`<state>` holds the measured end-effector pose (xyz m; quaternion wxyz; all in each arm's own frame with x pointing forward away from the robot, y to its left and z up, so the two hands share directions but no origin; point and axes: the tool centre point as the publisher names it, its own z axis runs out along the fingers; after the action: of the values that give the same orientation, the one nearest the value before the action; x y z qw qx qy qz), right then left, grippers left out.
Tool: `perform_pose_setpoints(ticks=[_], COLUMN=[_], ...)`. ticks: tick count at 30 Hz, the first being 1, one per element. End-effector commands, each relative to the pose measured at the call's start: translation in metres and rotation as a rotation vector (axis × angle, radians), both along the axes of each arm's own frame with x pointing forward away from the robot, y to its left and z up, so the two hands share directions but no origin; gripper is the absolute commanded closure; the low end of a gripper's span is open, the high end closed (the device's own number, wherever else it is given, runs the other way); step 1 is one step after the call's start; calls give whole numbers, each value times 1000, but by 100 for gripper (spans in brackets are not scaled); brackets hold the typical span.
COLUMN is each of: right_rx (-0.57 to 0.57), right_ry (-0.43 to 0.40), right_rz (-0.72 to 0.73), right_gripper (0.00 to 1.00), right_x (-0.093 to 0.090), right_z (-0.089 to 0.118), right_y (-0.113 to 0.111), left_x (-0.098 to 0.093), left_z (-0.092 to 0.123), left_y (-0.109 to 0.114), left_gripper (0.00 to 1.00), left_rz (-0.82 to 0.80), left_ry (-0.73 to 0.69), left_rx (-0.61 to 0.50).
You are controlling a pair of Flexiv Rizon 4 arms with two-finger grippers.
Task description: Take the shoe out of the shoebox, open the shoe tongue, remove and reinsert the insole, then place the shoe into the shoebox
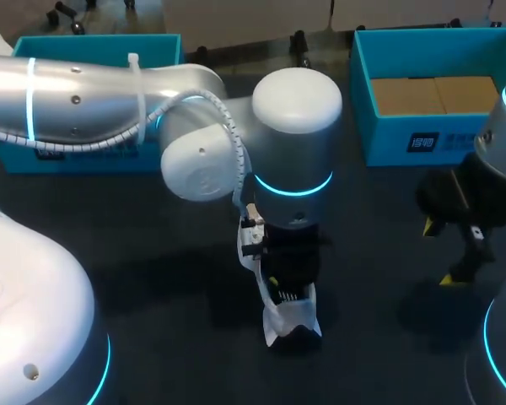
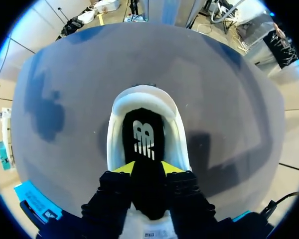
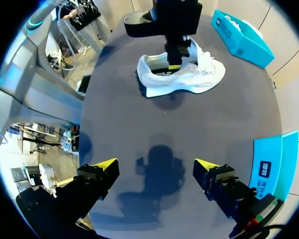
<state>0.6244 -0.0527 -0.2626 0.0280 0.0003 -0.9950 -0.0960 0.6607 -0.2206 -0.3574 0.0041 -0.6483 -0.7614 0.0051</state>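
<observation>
One white shoe [image 1: 292, 318] stands upright on its sole on the dark table [image 1: 152, 261], out of both boxes and about midway between them on the robot's side. Two teal shoeboxes sit along the far edge, well apart from each other. The left shoebox [image 1: 93, 42] is half hidden behind the left arm, and the right shoebox [image 1: 438, 139] is open with one brown cardboard insert [image 1: 434, 94] lying in it. Two arms come in, one from each side. The left gripper [image 2: 148, 168] hangs straight over the shoe's opening, and its two fingers are clamped from either side on the single black insole [image 2: 143, 132]. The insole lies flat in the shoe between them, its far end still down inside by the rounded end of the shoe. The right gripper [image 3: 154, 169] hovers over bare table near the right shoebox, well apart from the shoe. Its jaws are spread wide with nothing between them, and its two yellow fingertips [image 3: 103, 166] point down at the tabletop. That makes four yellow tips across the two grippers, two pressed to the insole and two free
</observation>
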Motion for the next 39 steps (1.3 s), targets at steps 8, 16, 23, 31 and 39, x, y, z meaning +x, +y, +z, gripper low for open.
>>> perform_pose_setpoints(ticks=[8, 16, 23, 31, 39], right_rx=[-1, -1, -1, -1, -1], right_ry=[-2, -2, -2, -2, -2], right_rz=[0, 0, 0, 0, 0], right_gripper=[0, 0, 0, 0, 0], right_x=[-1, -1, -1, -1, -1], right_z=[-1, -1, -1, -1, -1], right_y=[0, 0, 0, 0, 0], left_x=[-1, 4, 3, 13, 16], left_z=[-3, -3, -7, -3, 2], left_y=[8, 11, 12, 15, 15], left_gripper=[52, 0, 0, 0, 0], left_rz=[32, 72, 84, 89, 67], left_ry=[21, 17, 19, 35, 65], left_rx=[0, 6, 14, 19, -2])
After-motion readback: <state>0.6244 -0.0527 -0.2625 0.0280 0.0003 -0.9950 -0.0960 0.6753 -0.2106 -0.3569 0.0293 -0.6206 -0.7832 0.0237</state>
